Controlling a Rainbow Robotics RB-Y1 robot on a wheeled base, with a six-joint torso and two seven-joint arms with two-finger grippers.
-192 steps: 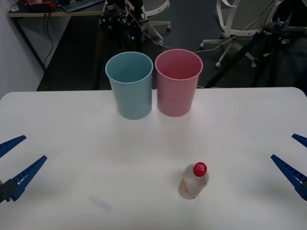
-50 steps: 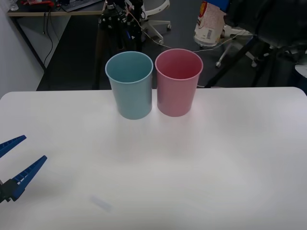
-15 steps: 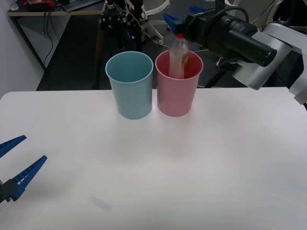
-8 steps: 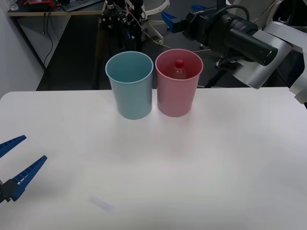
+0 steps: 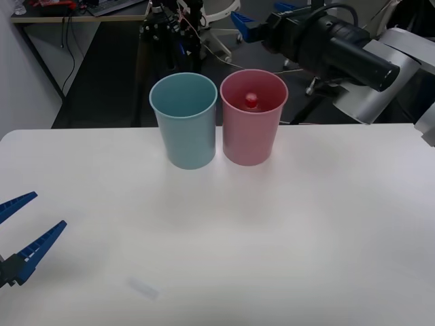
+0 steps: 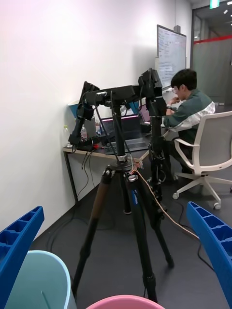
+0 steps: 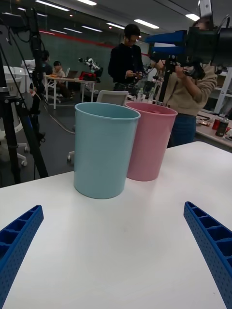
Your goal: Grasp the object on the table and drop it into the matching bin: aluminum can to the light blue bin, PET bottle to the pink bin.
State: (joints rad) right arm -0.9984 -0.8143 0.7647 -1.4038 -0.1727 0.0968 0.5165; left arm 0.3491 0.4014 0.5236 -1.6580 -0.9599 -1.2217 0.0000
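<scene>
The PET bottle has dropped from our right gripper into the pink bin, so the drop looks done; the fingers are spread and empty, the left gripper waits open, and we judge retracting comes next.

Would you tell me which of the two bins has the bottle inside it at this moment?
The pink bin, the one on the robot's right, holds the PET bottle; its red cap shows inside the rim. The light blue bin beside it shows nothing inside.
</scene>
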